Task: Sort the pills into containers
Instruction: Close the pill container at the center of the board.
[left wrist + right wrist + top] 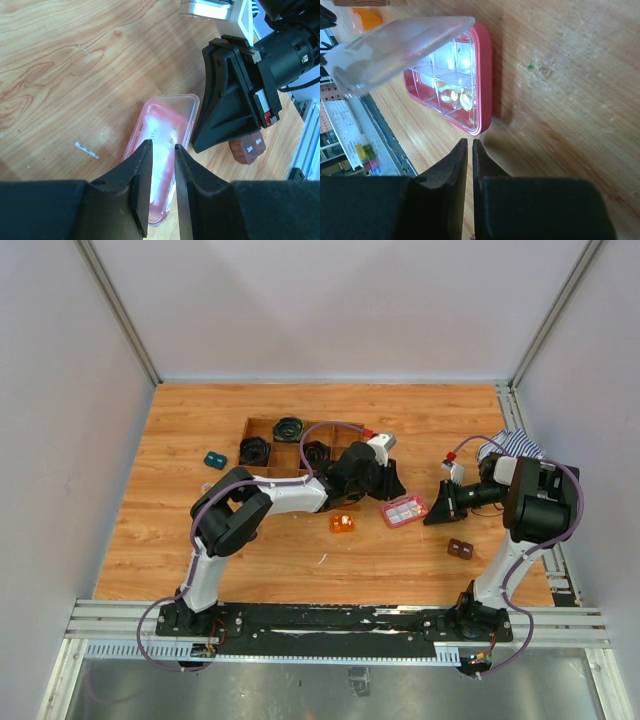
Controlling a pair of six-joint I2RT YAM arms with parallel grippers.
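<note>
Pink box (482,75), lid (400,45) raised, pills (457,97) inside. Right gripper (470,142) beside it, jaws closed, empty. Left gripper (160,147) above, jaws narrowly parted, grip undeterminable.

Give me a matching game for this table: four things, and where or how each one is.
1 pink box
2 orange block
3 wooden tray
4 striped cloth

a holds black coils
b lid raised
c at far right
d left of the pink box, top view

Pairs: 1-b, 2-d, 3-a, 4-c
</note>
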